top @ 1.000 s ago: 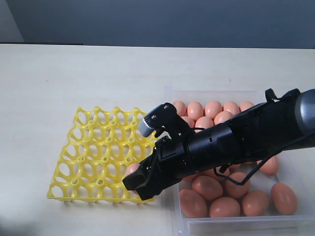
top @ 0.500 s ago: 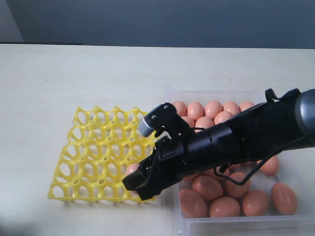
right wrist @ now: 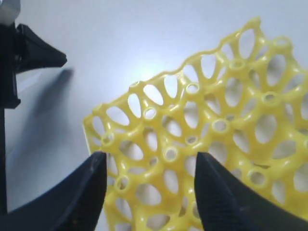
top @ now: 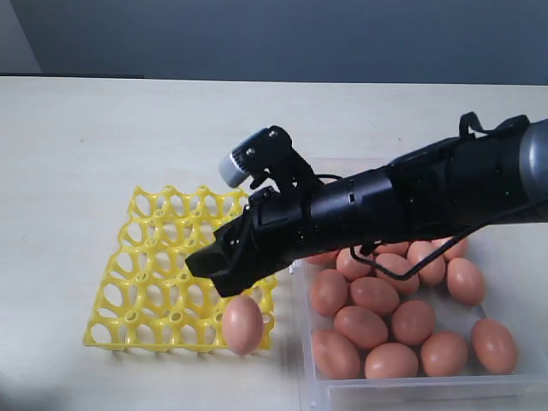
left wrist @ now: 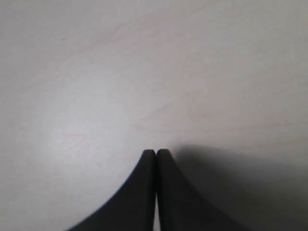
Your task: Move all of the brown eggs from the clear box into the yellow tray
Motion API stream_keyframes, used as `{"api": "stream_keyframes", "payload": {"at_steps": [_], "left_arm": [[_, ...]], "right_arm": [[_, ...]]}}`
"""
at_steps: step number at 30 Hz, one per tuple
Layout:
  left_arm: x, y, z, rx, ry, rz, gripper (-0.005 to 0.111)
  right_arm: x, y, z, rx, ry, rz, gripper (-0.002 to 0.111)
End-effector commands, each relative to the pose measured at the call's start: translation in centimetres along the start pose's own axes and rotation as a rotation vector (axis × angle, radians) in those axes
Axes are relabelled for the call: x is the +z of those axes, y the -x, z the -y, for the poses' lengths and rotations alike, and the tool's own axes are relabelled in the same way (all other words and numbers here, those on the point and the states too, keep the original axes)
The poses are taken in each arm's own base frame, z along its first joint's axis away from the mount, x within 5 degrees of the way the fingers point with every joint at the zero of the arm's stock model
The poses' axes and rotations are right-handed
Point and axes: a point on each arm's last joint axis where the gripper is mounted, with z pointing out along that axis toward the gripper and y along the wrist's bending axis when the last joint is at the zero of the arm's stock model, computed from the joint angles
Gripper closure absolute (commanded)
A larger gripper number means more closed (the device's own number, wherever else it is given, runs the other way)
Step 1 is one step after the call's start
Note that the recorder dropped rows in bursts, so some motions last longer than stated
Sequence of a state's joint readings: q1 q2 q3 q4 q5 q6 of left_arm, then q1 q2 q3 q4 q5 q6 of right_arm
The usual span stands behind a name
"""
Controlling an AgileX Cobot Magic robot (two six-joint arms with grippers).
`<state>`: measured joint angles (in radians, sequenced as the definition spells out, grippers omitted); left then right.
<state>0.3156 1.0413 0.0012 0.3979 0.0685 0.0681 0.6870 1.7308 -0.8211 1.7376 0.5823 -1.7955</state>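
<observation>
Right claw (top: 202, 264) spread wide, nothing between the jaws, hanging over right part of yellow tray (top: 141, 257), centre-left of exterior view. In right wrist view, same claw (right wrist: 150, 185) gaping over empty lattice cups. One brown egg (top: 242, 324) seated on end in tray's lower-right corner cup, just below claw tip, not touching. Other brown eggs (top: 374, 295) heaped in clear box (top: 301, 377), lower right, black arm (top: 411, 201) crossing above them. Left claw (left wrist: 155, 158) pressed closed, empty, over bare tabletop (left wrist: 96, 72).
</observation>
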Motion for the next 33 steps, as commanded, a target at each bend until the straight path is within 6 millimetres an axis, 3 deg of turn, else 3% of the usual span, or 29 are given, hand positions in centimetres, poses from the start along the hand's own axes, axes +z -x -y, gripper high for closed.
{"api": "stream_keyframes", "payload": {"at_steps": [1, 9, 13, 18, 33], "left_arm": [[0.0, 0.1, 0.0, -0.006, 0.002, 0.01, 0.106], [0.0, 0.1, 0.0, -0.006, 0.002, 0.01, 0.106], [0.0, 0.1, 0.0, -0.006, 0.002, 0.01, 0.106], [0.0, 0.1, 0.0, -0.006, 0.002, 0.01, 0.106], [0.0, 0.1, 0.0, -0.006, 0.002, 0.01, 0.106]], "right_arm": [[-1.0, 1.2, -0.3, 0.052, -0.037, 0.026, 0.055], [-1.5, -1.4, -0.1, 0.265, -0.109, -0.256, 0.055], [-1.5, -1.6, 0.0, 0.301, -0.125, -0.269, 0.054], [-1.5, -1.5, 0.0, 0.346, -0.13, -0.265, 0.034], [-0.3, -2.7, -0.2, 0.42, -0.041, -0.353, 0.037]]}}
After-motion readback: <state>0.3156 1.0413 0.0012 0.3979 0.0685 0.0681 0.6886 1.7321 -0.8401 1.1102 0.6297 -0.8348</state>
